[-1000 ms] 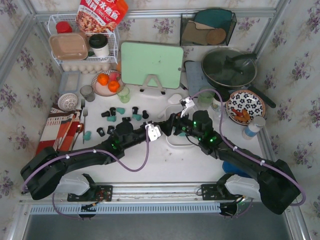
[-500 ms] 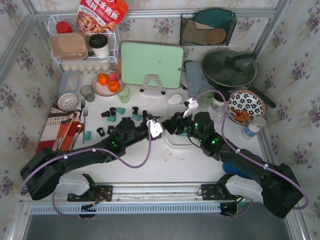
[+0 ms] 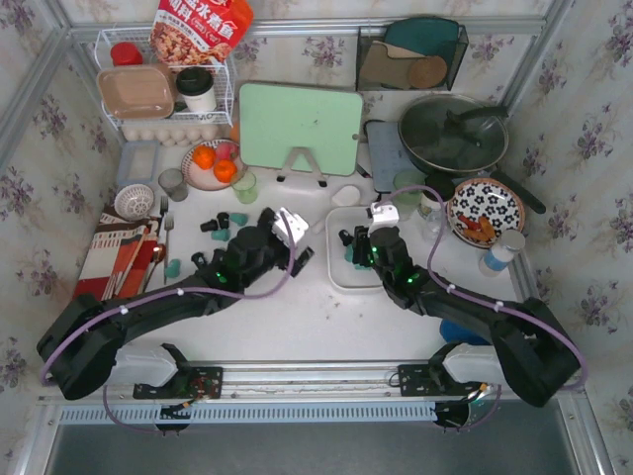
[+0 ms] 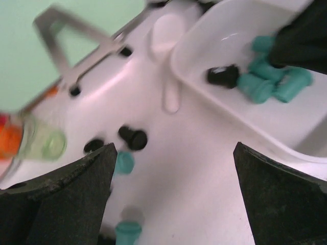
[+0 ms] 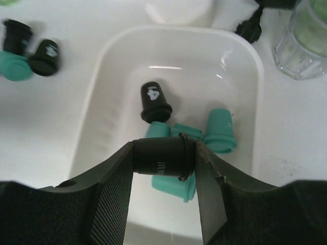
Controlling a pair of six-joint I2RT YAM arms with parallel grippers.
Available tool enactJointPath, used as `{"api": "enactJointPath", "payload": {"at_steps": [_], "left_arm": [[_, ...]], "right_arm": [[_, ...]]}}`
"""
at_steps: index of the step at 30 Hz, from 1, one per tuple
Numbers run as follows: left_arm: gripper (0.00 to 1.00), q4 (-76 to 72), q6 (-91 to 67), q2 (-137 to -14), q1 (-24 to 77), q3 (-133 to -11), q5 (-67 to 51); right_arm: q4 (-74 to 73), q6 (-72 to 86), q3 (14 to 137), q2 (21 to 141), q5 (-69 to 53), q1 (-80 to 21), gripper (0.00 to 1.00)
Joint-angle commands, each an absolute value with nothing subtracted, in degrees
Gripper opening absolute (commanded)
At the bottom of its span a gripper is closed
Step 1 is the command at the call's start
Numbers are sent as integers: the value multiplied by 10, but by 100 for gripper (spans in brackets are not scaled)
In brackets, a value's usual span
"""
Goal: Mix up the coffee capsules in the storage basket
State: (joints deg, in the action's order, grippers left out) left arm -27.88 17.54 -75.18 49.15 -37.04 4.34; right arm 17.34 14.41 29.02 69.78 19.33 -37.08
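The white storage basket (image 3: 336,278) lies mid-table. My right gripper (image 3: 358,248) hangs over it, shut on a black coffee capsule (image 5: 158,153) held sideways between the fingers. In the basket (image 5: 240,66) lie one black capsule (image 5: 155,102) and a few teal ones (image 5: 219,130). My left gripper (image 3: 293,237) is just left of the basket, wide open and holding nothing (image 4: 173,189). Loose teal and black capsules (image 3: 237,220) are scattered on the table left of it. A black one (image 4: 134,138) and a teal one (image 4: 124,162) lie ahead of the left fingers.
A green cutting board (image 3: 297,127) stands on its rack behind the basket. A pale green glass cup (image 5: 301,41) stands at the basket's far right corner. A pan (image 3: 453,134) and patterned plate (image 3: 485,210) are to the right, fruit plate (image 3: 213,163) and wire rack (image 3: 163,94) at the back left.
My left gripper has opened wide and drawn back to the left, away from the basket. My right gripper has closed on the black capsule and moved over the basket.
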Motion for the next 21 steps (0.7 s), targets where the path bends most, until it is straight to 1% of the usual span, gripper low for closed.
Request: {"api": "enactJointPath", "payload": {"at_steps": [1,4,6,9,12,14,19,21], "left_arm": [[99,-142,-2,-729,442,-398,126],[99,-109,-57,-710,413,-384,118],[99,-89,-77,-697,407,-375,147],[99,-36,-108,-685,399,-373,193],[99,30,-155,-682,386,-384,211],[99,75,-188,-688,371,-396,209],[100,143,-234,-700,355,-407,218],[94,169,-250,-708,352,-411,219]], "right_arm": [[197,126,302,756,235,-371,49],[179,134,324,806,193,-372,55],[178,141,332,823,153,-372,61],[185,145,332,828,121,-372,68],[183,145,330,817,125,-372,76],[186,144,322,795,134,-372,78],[222,137,274,710,178,-372,79],[242,133,252,675,200,-372,79]]}}
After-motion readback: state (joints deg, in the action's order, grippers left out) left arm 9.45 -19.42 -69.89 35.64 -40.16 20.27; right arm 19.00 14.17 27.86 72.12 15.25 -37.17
